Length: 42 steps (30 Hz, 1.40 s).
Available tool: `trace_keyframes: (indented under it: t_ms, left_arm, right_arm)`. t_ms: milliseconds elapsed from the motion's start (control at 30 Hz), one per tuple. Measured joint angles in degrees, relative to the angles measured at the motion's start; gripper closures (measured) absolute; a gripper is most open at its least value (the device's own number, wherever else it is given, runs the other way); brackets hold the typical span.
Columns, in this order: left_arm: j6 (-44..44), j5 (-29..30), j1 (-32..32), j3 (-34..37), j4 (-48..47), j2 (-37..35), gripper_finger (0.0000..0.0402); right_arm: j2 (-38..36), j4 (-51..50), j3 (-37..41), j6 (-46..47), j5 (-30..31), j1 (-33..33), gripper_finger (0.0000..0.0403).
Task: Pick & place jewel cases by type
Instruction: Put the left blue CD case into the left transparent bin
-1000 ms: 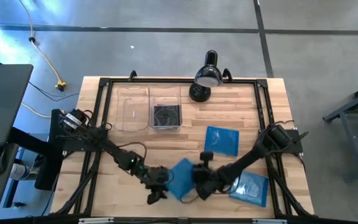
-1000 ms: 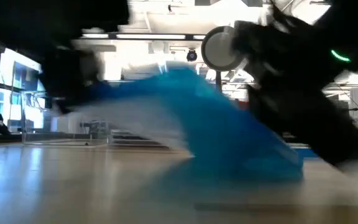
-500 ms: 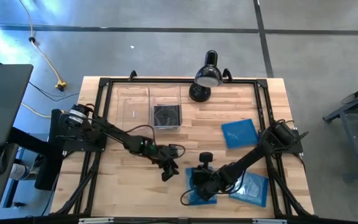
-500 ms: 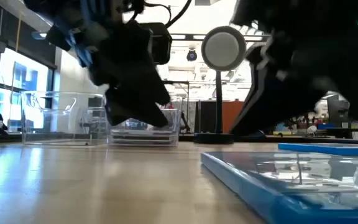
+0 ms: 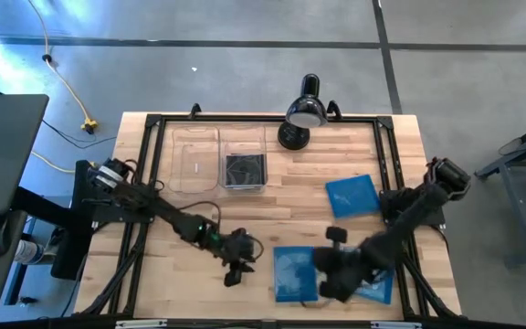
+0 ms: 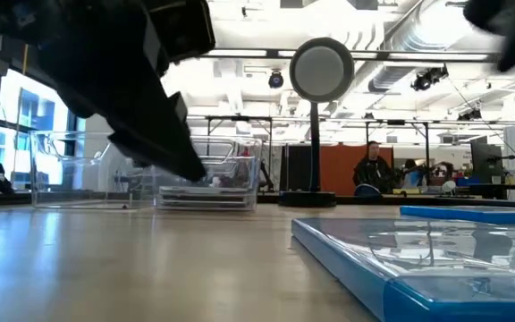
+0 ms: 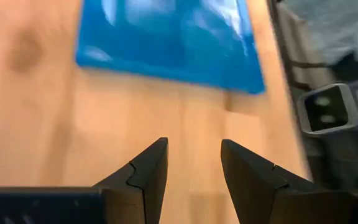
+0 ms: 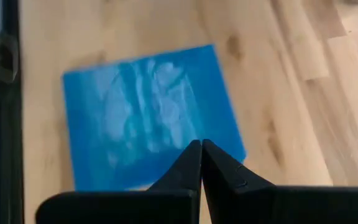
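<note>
Three translucent blue jewel cases [image 5: 294, 273], seemingly flat.

A wooden desk [image 5: 272, 206] carries 2 clear bins at 11 o'clock: the left bin [image 5: 194, 157] and the right bin [image 5: 245, 161], side by side. A black desk lamp [image 5: 301, 114] stands at 12 o'clock. A person [image 6: 367, 170] stands in the room beyond.

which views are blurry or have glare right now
Low view: the left arm is a dark, smeared shape up close, and the near blue case mirrors the ceiling lights. Left wrist view: a blue case and the table are streaked with motion blur. Right wrist view: the blue case is soft with white glare. High view: sharp, with bright glare on the floor at upper left.
</note>
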<state>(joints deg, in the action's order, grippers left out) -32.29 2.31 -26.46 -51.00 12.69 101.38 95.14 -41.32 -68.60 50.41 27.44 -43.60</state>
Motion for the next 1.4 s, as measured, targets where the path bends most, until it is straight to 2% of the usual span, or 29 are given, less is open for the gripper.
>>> trace_keyframes:
  t_ms: [100,233,367,500,733,867,933,1000,1100,1133,1200,1400]
  left_arm:
    - [3.58,7.07,-1.43,-0.02,1.99,0.94,0.0255]
    - [4.47,7.30,-1.21,-0.89,3.45,4.34,0.0255]
    - [9.47,8.13,-1.27,-4.31,2.86,7.81,0.0255]
    - [10.96,8.89,-1.23,-8.98,-1.61,10.03,0.0255]
    - [11.33,8.32,-0.41,-16.12,-10.37,14.91,0.0255]
    - [12.56,8.49,-0.44,-18.21,-12.03,15.94,0.0255]
    - [10.17,8.31,-0.37,-18.61,-12.60,16.00,0.0255]
    - [3.27,6.09,0.25,-18.94,-13.77,15.99,0.0255]
    - [-7.88,-2.23,1.47,-19.02,-14.78,15.87,0.0255]
    - [-10.44,-3.41,1.50,-18.99,-14.59,15.87,0.0255]
    - [-15.23,-4.87,1.35,-18.84,-13.42,15.92,0.0255]
    - [-24.69,-17.63,1.06,-18.86,-12.73,16.11,0.0255]
  right_arm:
    - [1.74,-2.34,0.00,3.42,0.96,-3.51,0.0403]
    - [7.50,-6.38,0.13,10.41,3.53,-7.11,0.0403]
    - [12.11,-6.33,0.13,12.93,6.11,-9.36,0.0403]
    - [15.25,-5.46,0.13,12.89,3.08,-9.20,0.0403]
    - [18.57,2.51,-0.02,7.91,3.45,-7.91,0.0403]
    - [20.06,4.54,-0.15,6.17,2.20,-6.87,0.0402]
    - [20.30,5.44,-0.11,5.78,2.25,-6.55,0.0402]
    - [20.40,6.78,-0.07,5.13,3.35,-6.43,0.0402]
    - [20.48,8.16,-0.01,5.02,3.65,-6.27,0.0402]
    - [20.54,8.70,0.03,4.79,3.94,-6.20,0.0402]
    - [20.58,9.76,0.10,4.57,4.32,-6.15,0.0402]
    - [22.08,13.99,0.07,2.91,5.22,-5.81,0.0402]
